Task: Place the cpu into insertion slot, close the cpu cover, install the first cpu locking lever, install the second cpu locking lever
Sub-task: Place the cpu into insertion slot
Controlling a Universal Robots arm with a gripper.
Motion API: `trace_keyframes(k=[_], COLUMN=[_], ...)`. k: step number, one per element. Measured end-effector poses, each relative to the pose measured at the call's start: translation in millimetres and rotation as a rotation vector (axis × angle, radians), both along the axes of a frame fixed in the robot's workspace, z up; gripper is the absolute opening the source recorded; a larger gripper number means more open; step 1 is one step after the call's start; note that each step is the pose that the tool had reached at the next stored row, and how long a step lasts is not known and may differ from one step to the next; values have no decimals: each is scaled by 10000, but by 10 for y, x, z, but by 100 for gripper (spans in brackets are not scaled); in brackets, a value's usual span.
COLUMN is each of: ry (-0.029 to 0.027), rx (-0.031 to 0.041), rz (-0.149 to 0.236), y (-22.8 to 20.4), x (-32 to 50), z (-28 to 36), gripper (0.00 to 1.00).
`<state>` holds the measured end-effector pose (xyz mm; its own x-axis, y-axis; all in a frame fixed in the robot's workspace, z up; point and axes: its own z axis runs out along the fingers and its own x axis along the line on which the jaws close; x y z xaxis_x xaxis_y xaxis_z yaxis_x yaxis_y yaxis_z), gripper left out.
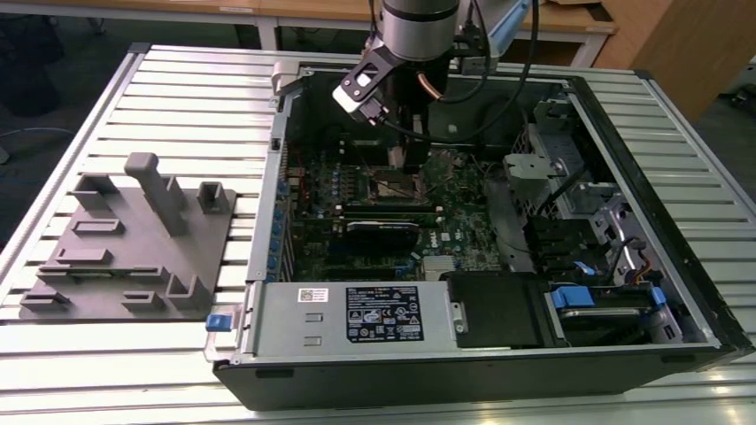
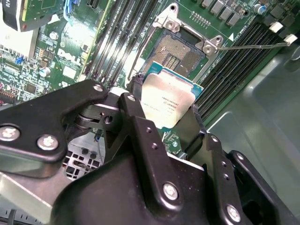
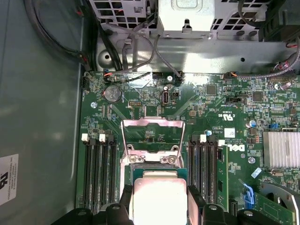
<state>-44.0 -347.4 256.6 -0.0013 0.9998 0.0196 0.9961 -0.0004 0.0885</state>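
Motherboard [image 3: 215, 101] beneath, 1 gripper [image 2: 164, 99] grips 1 cpu [image 2: 168, 104] near 1 insertion slot [image 2: 180, 50].

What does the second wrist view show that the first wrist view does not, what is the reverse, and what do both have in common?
Second wrist view: the insertion slot lies open, its dark centre bare, with a thin locking lever standing out to one side.
First wrist view: the cpu cover is raised, and there are a round coin battery and a finned heatsink.
Both wrist views: the gripper clamps the cpu, not yet in the slot, with memory slots alongside.
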Motion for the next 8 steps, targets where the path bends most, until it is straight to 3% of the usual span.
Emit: trace_keyframes(k=[8], ry=[1], rx=[-2], rz=[0], y=[0], x=[-2], z=[-36], gripper=[54])
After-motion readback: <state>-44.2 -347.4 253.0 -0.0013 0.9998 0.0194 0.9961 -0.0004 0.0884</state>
